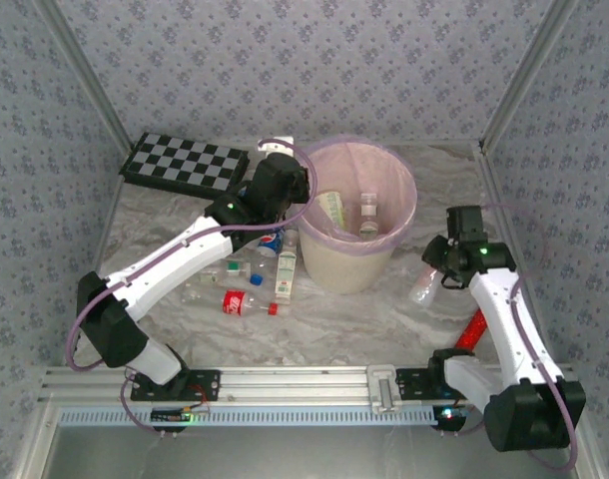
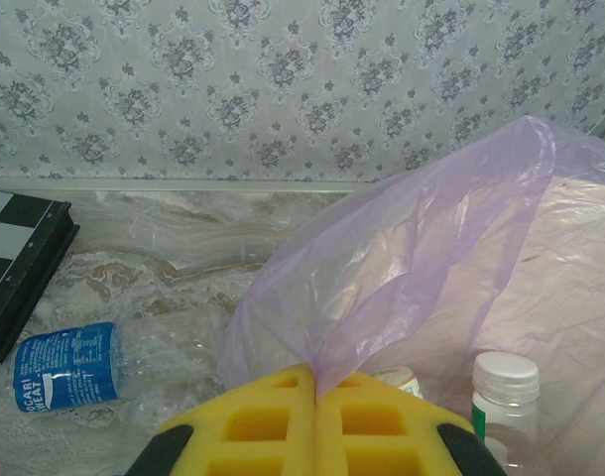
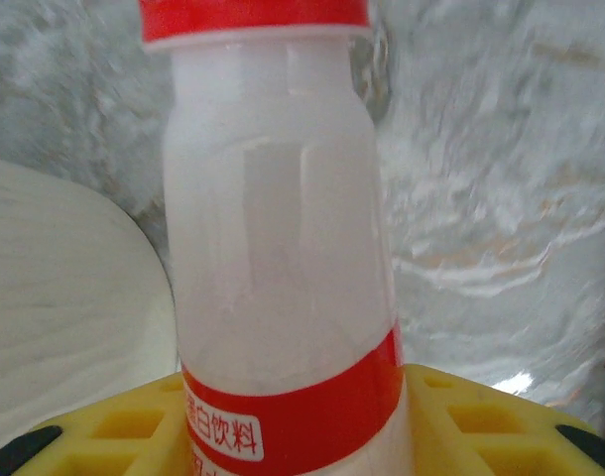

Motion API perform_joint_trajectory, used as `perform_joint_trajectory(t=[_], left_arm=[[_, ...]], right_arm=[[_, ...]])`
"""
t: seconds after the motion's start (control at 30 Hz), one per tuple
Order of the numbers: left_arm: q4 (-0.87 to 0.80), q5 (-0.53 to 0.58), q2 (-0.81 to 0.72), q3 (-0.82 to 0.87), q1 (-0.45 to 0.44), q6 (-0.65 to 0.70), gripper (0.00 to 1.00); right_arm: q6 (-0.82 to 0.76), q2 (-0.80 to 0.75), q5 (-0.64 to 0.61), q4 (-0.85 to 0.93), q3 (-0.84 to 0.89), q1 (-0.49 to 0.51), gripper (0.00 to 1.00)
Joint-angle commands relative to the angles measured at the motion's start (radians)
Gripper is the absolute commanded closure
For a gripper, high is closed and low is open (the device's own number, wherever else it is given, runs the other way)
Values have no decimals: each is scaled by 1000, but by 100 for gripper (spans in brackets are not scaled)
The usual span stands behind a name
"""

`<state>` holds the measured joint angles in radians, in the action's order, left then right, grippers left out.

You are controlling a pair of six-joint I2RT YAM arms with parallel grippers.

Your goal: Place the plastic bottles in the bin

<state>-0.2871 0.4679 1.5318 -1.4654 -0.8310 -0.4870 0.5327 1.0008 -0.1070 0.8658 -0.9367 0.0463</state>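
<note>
At far left, a chequered board lies flat at the back of the marbled grey surface. Next comes the left gripper, raised at the left rim of the bin. We see its yellow pads closed on each other, with a fold of the pink liner running down to their seam; whether the film is caught we cannot tell. Below this arm several bottles lie on their sides near the bin's left wall. Among them are a blue-labelled bottle, a green-labelled bottle with its long axis front to back, and a red-labelled bottle with its long axis left to right, cap rightward. Inside the bin two more bottles lean, one a white-capped bottle. Just right of the bin, outside its cream wall, the right gripper clamps a white bottle by its red-banded lower body. Its long axis runs across the fingers, red cap near the wrist, base slanting down towards the surface. A red object lies under the right arm. Floral grey wallpaper closes back and sides; a metal rail lines the near edge.
</note>
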Motion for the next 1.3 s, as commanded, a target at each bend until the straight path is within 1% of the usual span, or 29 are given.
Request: perform_joint_trajectory(t=[0.0, 0.1, 0.17, 0.23, 0.3, 0.37, 0.47, 0.57, 0.73, 0.83, 0.97, 1.1, 1.27], left_arm=[[-34, -31, -1, 6, 0, 7, 100], [-26, -38, 0, 13, 1, 5, 100], [-26, -45, 2, 14, 0, 1, 100], [-27, -51, 1, 11, 0, 2, 100], [-27, -50, -2, 8, 0, 5, 100], [-27, -51, -8, 10, 1, 7, 100], [-27, -55, -13, 12, 1, 16, 100], [-27, -62, -13, 10, 1, 16, 100], [-24, -83, -16, 8, 0, 9, 100], [-23, -81, -22, 15, -1, 7, 100], [-21, -81, -28, 23, -6, 2, 100], [-24, -78, -35, 18, -6, 7, 100], [-25, -74, -45, 18, -5, 14, 100]], right_arm=[[-125, -26, -82, 75, -121, -18, 54], [-148, -28, -122, 94, -245, -31, 55], [-169, -32, -115, 65, -341, -31, 55], [-187, -36, -59, 16, -412, -32, 60], [-185, -19, -38, -6, -491, -31, 62], [-168, 10, -17, -10, -571, -28, 62], [-139, 55, 72, -42, -647, -12, 64], [-110, 135, 136, -34, -721, 54, 64], [-148, 241, 49, -19, -794, 269, 63], [-163, 287, 33, -20, -805, 355, 63], [-199, 383, 32, 64, -857, 432, 63], [-253, 514, 30, 235, -914, 493, 61], [-293, 627, 16, 347, -896, 536, 60]])
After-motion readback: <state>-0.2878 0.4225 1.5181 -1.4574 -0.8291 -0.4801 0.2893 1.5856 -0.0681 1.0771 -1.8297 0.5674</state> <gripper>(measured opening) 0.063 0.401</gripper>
